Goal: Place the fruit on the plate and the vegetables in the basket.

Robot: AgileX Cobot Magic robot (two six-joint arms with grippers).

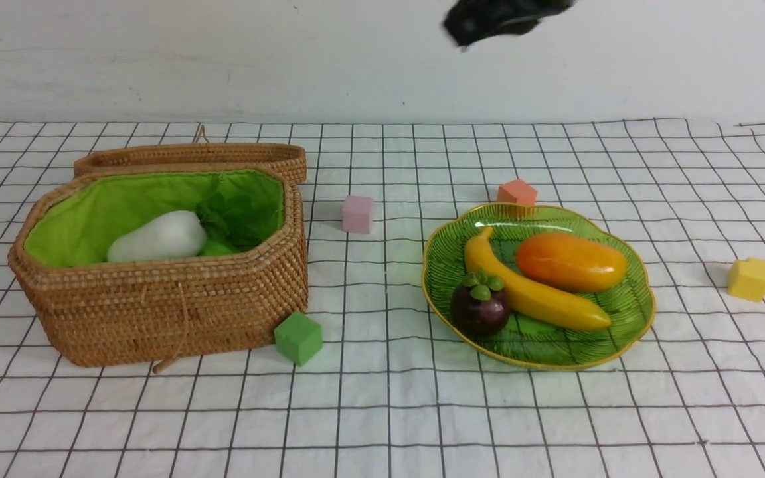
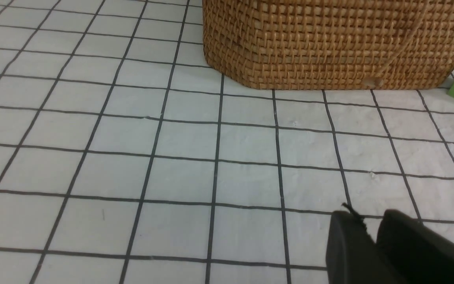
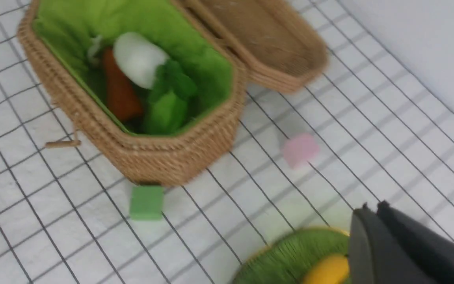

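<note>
Fruit: you have all three on the plate [image 1: 631,312]: the banana [image 1: 535,292] lies diagonally across the middle, the mango [image 1: 572,261] just behind it, and the mangosteen [image 1: 479,305] at the banana's near left side, touching it.
Plate: it sits on the tabletop [image 1: 382,411] to your right of centre, well apart from the basket [image 1: 170,312].
Vegetables: you can see the white radish [image 1: 158,237] in the basket with green leaves beside it; your right wrist view also shows the orange carrot [image 3: 120,91] and the light-green bok choy lying next to it inside.
Basket: it stands open on your left, its lid [image 1: 190,158] lying behind it.
Cubes: green [image 1: 298,337] touching the basket's near corner, pink [image 1: 357,214] between basket and plate, orange [image 1: 516,192] just behind the plate, yellow [image 1: 750,279] far right.
Left hand [image 2: 369,232]: your fingers are nearly together, holding nothing, low over bare tabletop near the basket wall.
Right hand [image 3: 371,215]: your fingers are pressed together and empty, raised above the plate's edge.
</note>
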